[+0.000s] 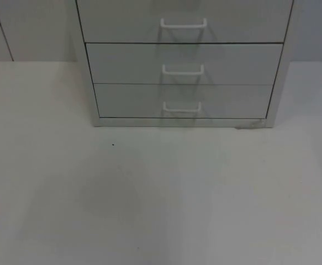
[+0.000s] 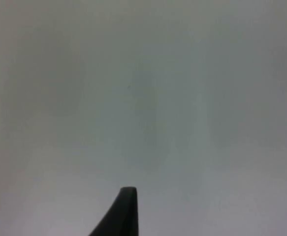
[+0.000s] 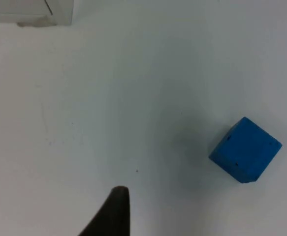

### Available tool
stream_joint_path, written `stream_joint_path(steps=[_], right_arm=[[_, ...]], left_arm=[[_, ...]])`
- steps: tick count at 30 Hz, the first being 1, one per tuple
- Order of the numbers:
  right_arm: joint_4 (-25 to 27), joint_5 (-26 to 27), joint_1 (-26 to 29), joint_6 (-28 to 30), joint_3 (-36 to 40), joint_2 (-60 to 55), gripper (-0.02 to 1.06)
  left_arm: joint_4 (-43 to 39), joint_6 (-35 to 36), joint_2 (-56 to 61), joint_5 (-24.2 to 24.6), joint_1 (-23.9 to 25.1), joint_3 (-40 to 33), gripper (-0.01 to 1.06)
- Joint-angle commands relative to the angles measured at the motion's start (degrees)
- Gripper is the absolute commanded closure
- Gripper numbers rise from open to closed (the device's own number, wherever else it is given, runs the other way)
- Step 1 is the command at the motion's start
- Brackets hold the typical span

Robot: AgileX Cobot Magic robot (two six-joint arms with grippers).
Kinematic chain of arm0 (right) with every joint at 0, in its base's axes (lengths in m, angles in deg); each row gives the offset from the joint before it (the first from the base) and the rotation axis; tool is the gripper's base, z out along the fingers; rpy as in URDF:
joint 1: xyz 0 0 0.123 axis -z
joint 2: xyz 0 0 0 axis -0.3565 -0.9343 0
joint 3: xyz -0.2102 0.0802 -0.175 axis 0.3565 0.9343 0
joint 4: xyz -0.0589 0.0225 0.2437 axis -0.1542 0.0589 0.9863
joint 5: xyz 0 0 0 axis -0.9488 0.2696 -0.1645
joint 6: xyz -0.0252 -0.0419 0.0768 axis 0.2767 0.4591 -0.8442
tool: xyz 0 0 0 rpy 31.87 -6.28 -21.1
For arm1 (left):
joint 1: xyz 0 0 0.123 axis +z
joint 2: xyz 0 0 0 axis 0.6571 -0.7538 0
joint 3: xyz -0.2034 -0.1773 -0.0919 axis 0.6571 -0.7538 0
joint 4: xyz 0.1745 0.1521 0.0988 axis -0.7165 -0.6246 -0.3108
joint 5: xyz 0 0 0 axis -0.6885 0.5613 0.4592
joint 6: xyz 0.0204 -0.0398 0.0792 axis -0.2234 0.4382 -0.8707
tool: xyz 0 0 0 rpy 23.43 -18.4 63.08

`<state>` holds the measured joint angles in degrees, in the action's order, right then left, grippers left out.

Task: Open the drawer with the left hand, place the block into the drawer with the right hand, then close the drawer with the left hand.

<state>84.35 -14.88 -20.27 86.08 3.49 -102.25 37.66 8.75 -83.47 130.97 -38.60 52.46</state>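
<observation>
**Drawers all shut, block waiting on the surface, nothing yet grasped**

The blue block (image 3: 245, 149) is seen from the right wrist lying on the white surface (image 1: 161, 210), turned so that one corner faces the camera, with bare surface all around it. It is touched by nothing. A corner of the cabinet's base (image 3: 35, 12) appears in that same view, well apart from the block, so the block is judged to lie on the right side of the scene, nearer than the cabinet front. Such a placement suits the task: the block is left within the right arm's reach and clear of the path a drawer would take when pulled out.

The cabinet (image 1: 185, 66) stands at the far edge of the surface against the wall, its front facing the near side. Three drawer fronts are visible, each carrying a white loop handle: top (image 1: 183, 23), middle (image 1: 183, 69), bottom (image 1: 181, 107). All three fronts sit flush, so no drawer is open and the first step is judged not yet done. The handles stand proud of the fronts, which gives fingers something to hook or pinch.

The right end effector (image 3: 114, 206) hangs above the surface near the block, holding nothing; only one fingertip is shown, so whether it is wide or narrow cannot be told. The left end effector (image 2: 125, 209) hangs over plain white surface, also empty, and its spread likewise cannot be told. Which drawer is meant is not stated in the task.
</observation>
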Motion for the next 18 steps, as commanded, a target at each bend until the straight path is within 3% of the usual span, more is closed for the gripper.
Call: stream_joint_path(steps=[1,9,15,18], right_arm=[[-0.09,-0.35,0.30,-0.01,-0.26,0.22,-0.01],[-0.09,-0.12,0.30,-0.01,-0.26,0.22,-0.01],[-0.09,-0.12,0.30,-0.01,-0.26,0.22,-0.01],[-0.09,0.09,0.30,-0.01,-0.26,0.22,-0.01]], left_arm=[[7.60,-6.97,-0.21,-0.76,0.25,2.08,0.02],[15.27,-18.08,-1.48,0.17,-0.44,10.05,0.06],[15.93,-21.97,-6.82,-0.43,-7.80,17.45,0.06],[15.50,-23.82,-11.55,-1.62,-14.08,21.24,0.06]])
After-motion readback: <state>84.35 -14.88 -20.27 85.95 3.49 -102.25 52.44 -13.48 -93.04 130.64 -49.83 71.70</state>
